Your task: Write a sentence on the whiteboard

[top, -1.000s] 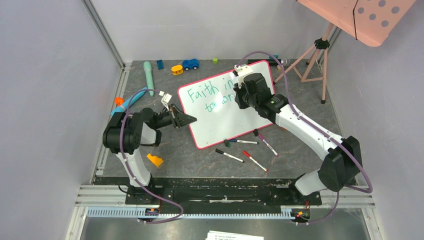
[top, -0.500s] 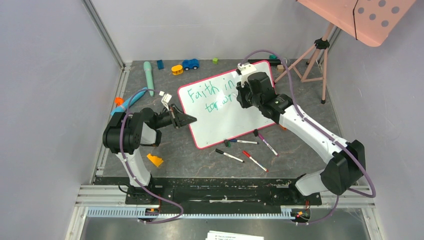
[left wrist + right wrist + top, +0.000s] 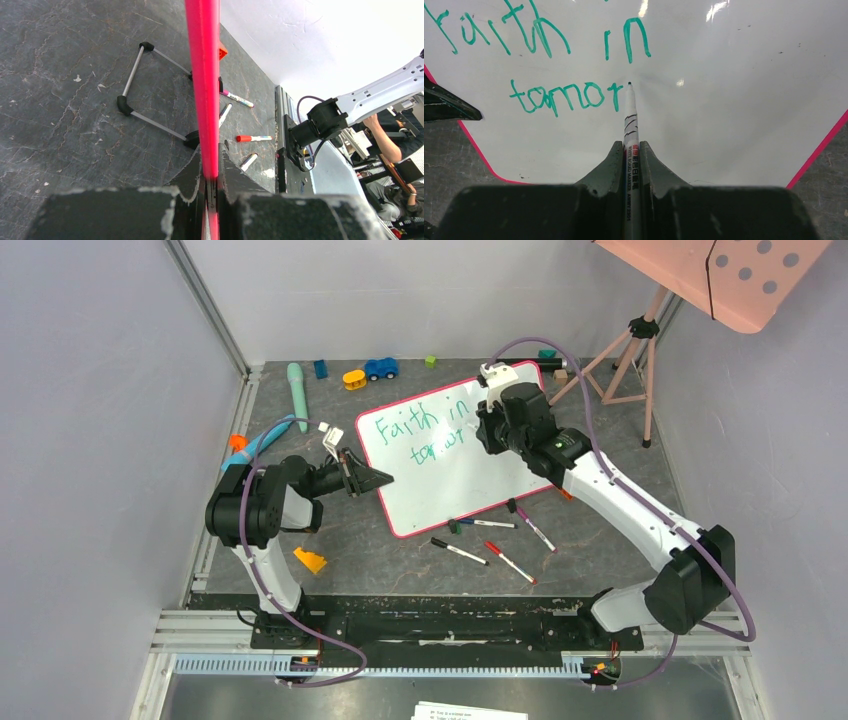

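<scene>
We see the right gripper [image 3: 630, 147] pinching a white marker [image 3: 629, 107]. Its tip, just ahead, seemingly touches the whiteboard [image 3: 734, 90] beside the green sentence [image 3: 559, 96], "Faith in tomor". The left gripper [image 3: 210, 157] clamps the board's pink rim [image 3: 202, 60], which runs straight ahead.

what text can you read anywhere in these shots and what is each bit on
"Faith in": first line of the green sentence on the whiteboard.
"tomor" plus one more stroke, perhaps an r: second line, ending at the marker tip.
"WHITE BOARD MARKER": small print on the marker barrel; the red characters beside it are too small to read.
Sheet of paper at the bottom edge of the top view: print too small to read.
</scene>
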Motion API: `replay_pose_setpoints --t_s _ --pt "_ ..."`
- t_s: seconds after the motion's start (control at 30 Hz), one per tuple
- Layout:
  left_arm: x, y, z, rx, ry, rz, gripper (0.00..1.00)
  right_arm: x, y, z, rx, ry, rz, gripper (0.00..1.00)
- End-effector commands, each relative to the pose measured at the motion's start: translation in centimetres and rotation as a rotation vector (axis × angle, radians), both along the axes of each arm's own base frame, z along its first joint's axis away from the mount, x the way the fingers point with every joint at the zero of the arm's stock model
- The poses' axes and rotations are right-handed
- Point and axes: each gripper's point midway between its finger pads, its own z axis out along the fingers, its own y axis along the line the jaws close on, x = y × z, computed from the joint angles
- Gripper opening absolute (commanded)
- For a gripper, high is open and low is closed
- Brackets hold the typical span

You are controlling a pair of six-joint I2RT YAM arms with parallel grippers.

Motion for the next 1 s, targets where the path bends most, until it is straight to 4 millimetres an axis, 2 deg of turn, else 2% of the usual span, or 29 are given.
replay_pose_setpoints --t_s 0.0,0.53,0.97 --pt "-2.0 -0.8 -0.5 0.044 -0.157 -0.128 0.02 0.8 0.1 0.1 -0.001 -0.020 -0.004 0.00" --pt "-2.0 -0.8 -0.5 0.044 -0.159 -0.128 0.02 1.1 0.4 -1.8 -0.017 0.016 0.006 0.00" --pt "-2.1 -0.8 -0.5 0.044 -0.158 -0.128 0.02 2.0 -0.4 -1.1 -0.032 -0.003 -0.039 0.00"
